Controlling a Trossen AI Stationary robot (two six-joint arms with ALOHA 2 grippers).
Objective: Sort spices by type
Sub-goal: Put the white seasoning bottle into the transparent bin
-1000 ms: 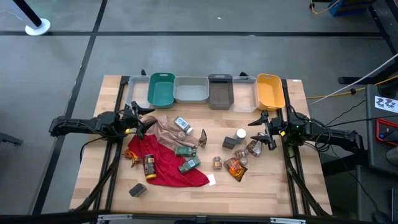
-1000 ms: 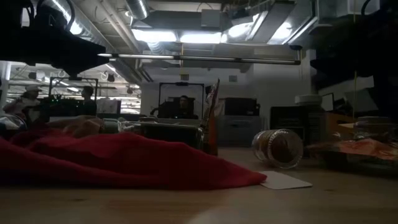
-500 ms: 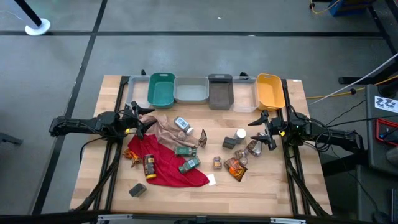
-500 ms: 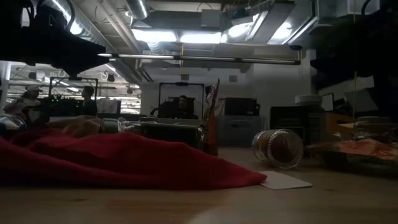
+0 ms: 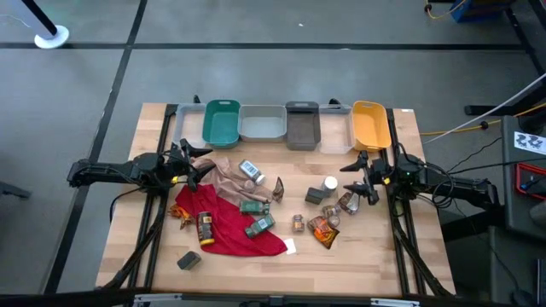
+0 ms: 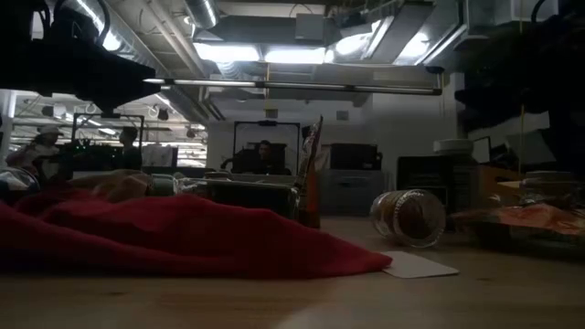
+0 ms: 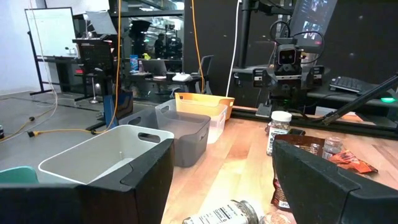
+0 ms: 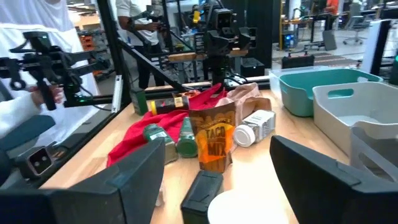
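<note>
Sorting has not begun, by the look of it. The teal bin (image 5: 221, 122), pale grey bin (image 5: 262, 124), dark grey bin (image 5: 301, 124) and yellow bin (image 5: 369, 124) show nothing inside. The spices (image 5: 256, 226) all lie loose on the worktop (image 5: 358, 260) in front of the bins, several on the red cloth (image 5: 226, 230). Left gripper (image 5: 194, 165) and right gripper (image 5: 353, 176) flank the scatter, jaws wide apart, holding nothing.

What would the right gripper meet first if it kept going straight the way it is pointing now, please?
It's unclear what, if anything: the right gripper, open, points across the table toward the left arm, and the jar's cap sits low between its fingers in the wrist view. It would pass above the cap.
</note>
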